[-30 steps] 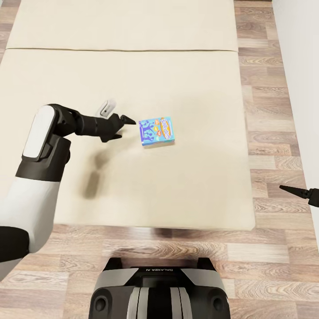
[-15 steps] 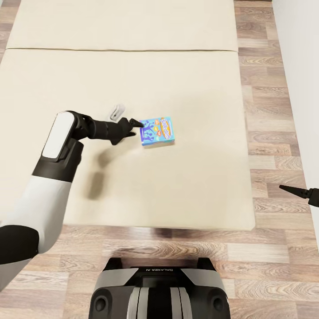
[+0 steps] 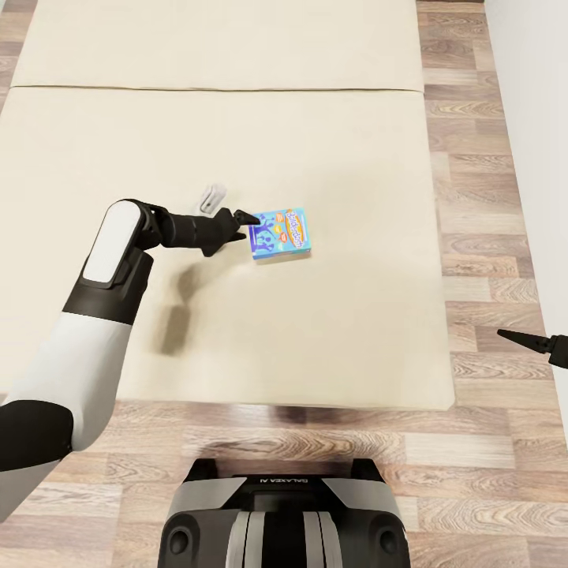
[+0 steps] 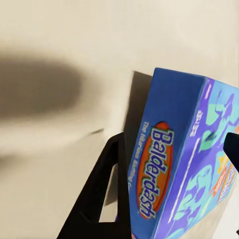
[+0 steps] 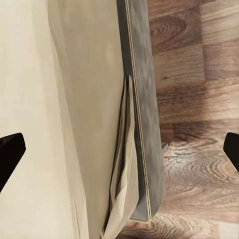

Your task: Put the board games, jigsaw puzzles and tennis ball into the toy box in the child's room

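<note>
1. The left fingers (image 4: 107, 191) are spread, one dark finger down the near side of the Balderdash box (image 4: 174, 164) and the other just showing past its far face. So the box sits between them, not yet pinched.
2. In the head view, the left gripper (image 3: 241, 219) has moved right across the bed (image 3: 355, 142) over the last second. A second ago its tips stood short of the blue box (image 3: 278, 233); now they reach its left edge.
3. The box itself has not shifted. It lies flat on the beige mattress, near the middle.
4. To my eye this means the grasp is about to close, and the first carry to the toy box has yet to begin.
5. Far right, the right fingers (image 3: 517, 338) hang over the wooden floor (image 3: 489, 237) beside the bed, wide apart and holding nothing; they have not stirred.
6. Counting: one board game in sight, one bed, and two grippers. A small pale grey thing (image 3: 211, 196) lies just behind the left arm; I cannot tell what it is.
</note>
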Motion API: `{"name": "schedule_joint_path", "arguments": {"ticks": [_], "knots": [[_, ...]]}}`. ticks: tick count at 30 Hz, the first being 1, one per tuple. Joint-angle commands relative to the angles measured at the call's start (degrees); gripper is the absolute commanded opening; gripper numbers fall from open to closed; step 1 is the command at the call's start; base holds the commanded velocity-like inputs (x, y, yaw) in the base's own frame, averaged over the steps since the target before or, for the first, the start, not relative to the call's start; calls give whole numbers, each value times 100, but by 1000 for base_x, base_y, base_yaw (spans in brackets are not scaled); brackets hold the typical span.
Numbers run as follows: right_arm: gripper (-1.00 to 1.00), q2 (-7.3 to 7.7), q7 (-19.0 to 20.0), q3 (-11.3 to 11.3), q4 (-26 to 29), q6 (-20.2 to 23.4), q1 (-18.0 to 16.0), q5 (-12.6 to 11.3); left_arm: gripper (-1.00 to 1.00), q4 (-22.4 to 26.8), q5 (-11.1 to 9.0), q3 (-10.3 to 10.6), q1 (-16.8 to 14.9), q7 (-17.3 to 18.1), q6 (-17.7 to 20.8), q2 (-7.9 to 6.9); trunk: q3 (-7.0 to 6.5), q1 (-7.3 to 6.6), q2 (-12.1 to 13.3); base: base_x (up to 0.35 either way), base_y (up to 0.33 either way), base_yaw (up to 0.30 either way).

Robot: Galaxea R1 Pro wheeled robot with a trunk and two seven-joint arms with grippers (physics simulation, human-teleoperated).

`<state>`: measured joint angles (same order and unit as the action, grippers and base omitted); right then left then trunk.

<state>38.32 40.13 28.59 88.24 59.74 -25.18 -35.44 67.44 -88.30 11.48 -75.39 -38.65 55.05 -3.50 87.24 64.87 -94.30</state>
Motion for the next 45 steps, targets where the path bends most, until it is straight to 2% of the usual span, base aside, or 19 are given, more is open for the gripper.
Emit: {"name": "schedule_joint_path", "arguments": {"ticks": [1, 10, 38, 45], "knots": [[100, 0, 39, 6, 0, 26, -4, 28, 100, -183, 53, 13, -2, -58, 15, -4, 3, 1, -1, 0, 0, -9], [100, 0, 39, 6, 0, 26, -4, 28, 100, -186, 66, 12, -2, -40, 19, -2, 3, 1, -1, 0, 0, -155], [100, 0, 39, 6, 0, 26, 5, 28, 100, -186, 68, 12, -2, -38, 24, -2, 3, 1, -1, 0, 0, -259], [100, -13, 39, 2, 5, 26, 11, 27, 100, -185, 67, 8, -2, -38, 24, -8, 3, 1, -1, 0, 0, -121]]}}
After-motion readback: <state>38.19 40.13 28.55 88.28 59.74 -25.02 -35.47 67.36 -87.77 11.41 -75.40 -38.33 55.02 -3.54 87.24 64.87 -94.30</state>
